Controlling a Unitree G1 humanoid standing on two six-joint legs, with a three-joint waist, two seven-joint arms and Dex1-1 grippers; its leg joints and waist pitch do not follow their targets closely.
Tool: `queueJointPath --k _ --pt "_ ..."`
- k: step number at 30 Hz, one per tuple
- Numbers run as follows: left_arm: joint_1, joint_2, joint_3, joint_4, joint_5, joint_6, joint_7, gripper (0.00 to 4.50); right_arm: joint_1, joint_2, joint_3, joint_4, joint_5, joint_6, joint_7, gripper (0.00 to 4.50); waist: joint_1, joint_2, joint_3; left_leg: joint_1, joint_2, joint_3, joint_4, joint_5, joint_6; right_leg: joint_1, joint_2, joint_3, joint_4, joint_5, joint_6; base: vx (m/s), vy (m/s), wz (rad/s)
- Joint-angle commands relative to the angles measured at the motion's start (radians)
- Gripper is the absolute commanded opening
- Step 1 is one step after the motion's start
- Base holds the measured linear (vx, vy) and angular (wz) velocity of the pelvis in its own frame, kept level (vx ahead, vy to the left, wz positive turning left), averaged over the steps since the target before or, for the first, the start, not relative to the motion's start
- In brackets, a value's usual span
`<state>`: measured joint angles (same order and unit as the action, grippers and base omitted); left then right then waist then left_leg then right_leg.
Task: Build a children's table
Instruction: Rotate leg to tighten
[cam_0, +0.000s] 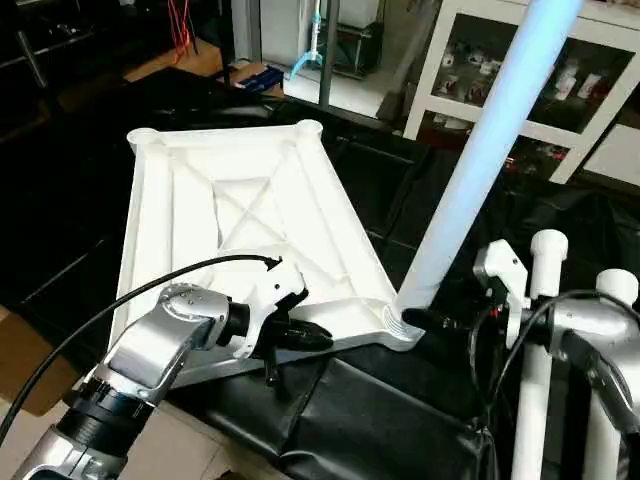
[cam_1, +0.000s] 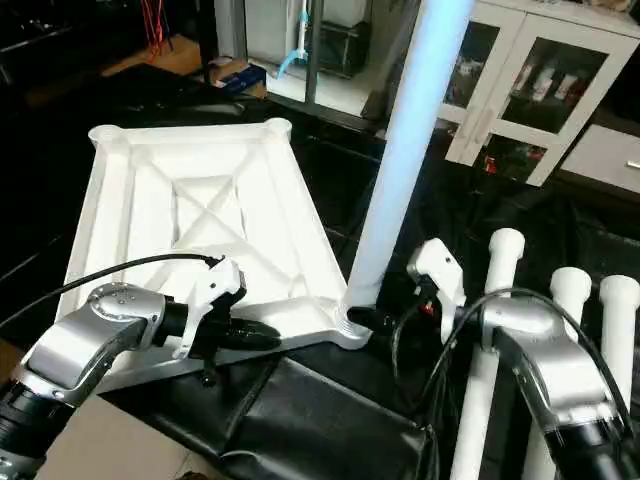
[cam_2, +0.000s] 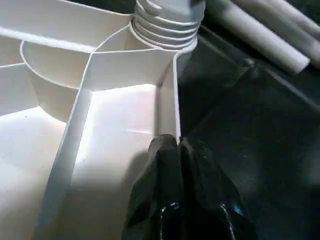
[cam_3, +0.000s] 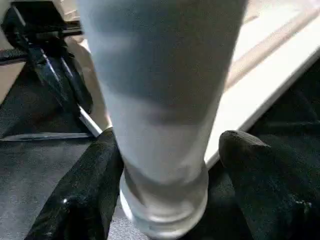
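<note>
Black sheeting covers the worktop (cam_0: 400, 420), with a white glass-door cabinet (cam_0: 560, 90) behind. On it the white tabletop (cam_0: 250, 230) lies upside down, its ribbed X-braced underside facing up. One white tube leg (cam_0: 480, 170) stands upright in the near corner socket (cam_0: 400, 325) on the robot's right. The left hand (cam_0: 305, 338) is closed, its fingertips pinching the tabletop's thin near edge wall. The right hand (cam_3: 165, 185) is spread open, a finger on each side of the leg's base. Spare legs (cam_1: 560, 340) lie beside it.
</note>
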<state>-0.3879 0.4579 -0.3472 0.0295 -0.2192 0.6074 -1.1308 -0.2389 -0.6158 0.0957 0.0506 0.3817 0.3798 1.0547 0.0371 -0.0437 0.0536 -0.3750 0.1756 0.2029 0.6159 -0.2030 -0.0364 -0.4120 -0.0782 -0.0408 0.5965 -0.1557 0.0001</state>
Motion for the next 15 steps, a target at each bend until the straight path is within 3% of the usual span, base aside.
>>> queueJointPath --k 1,4,5,8,15 --pt "-0.023 -0.01 -0.011 -0.056 -0.039 -0.025 -0.046 0.0 -0.015 -0.021 0.018 0.016 -0.012 -0.01 0.029 3.2 -0.003 0.002 -0.062 0.022 0.058 -0.028 -0.083 -0.219 0.018 0.038 -0.06 0.039 -0.068 -0.296 -0.208 0.0 0.0 0.0" --pt "-0.023 -0.006 -0.012 -0.058 -0.04 -0.024 -0.053 0.0 -0.027 -0.015 0.03 0.05 -0.021 -0.026 0.059 3.2 -0.004 0.003 -0.064 0.02 0.058 -0.027 -0.081 -0.193 0.03 0.041 -0.059 0.038 -0.063 -0.247 -0.228 0.0 0.0 0.0" --pt "-0.023 -0.006 -0.012 -0.059 -0.04 -0.024 -0.053 0.0 -0.028 -0.014 0.031 0.051 -0.022 -0.027 0.06 2.95 -0.003 0.003 -0.064 0.021 0.058 -0.026 -0.08 -0.187 0.032 0.042 -0.06 0.039 -0.062 -0.236 -0.233 0.0 0.0 0.0" --pt "-0.022 -0.003 -0.011 -0.06 -0.039 -0.023 -0.056 0.0 -0.034 -0.016 0.045 0.074 -0.029 -0.034 0.075 2.83 -0.004 0.0 -0.066 0.018 0.057 -0.026 -0.079 -0.172 0.043 0.045 -0.06 0.038 -0.058 -0.214 -0.243 0.0 0.0 0.0" --pt "-0.022 0.005 -0.018 -0.063 -0.041 -0.02 -0.056 0.0 -0.045 -0.021 0.049 0.093 -0.037 -0.041 0.097 2.26 -0.005 0.002 -0.062 0.021 0.058 -0.027 -0.081 -0.2 0.034 0.043 -0.06 0.038 -0.063 -0.264 -0.235 0.0 0.0 0.0"
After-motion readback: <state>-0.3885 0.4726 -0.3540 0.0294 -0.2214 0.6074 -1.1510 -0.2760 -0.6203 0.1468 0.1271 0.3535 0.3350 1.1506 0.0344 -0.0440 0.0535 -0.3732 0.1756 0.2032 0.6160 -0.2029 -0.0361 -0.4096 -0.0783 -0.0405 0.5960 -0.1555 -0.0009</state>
